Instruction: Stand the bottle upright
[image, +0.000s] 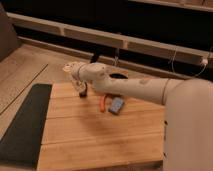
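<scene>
A white arm reaches from the lower right across a wooden table toward its far left corner. At the arm's end the pincer shows as a dark tip pointing down, well above the boards near the table's far edge. It is together, but whether it is clamped on anything thin cannot be told.

The bottle seems to be the small cream shape at the upper left of the wrist, right against the arm's pale casing. Its outline merges with the arm, so it is unclear whether it is upright or tilted, or whether it is being held.

Just right of the pincer, a thin orange stick lies on the boards below the forearm. A blue-grey flat block lies just beside it on the right. A dark mat runs along the table's left side, well apart from both
</scene>
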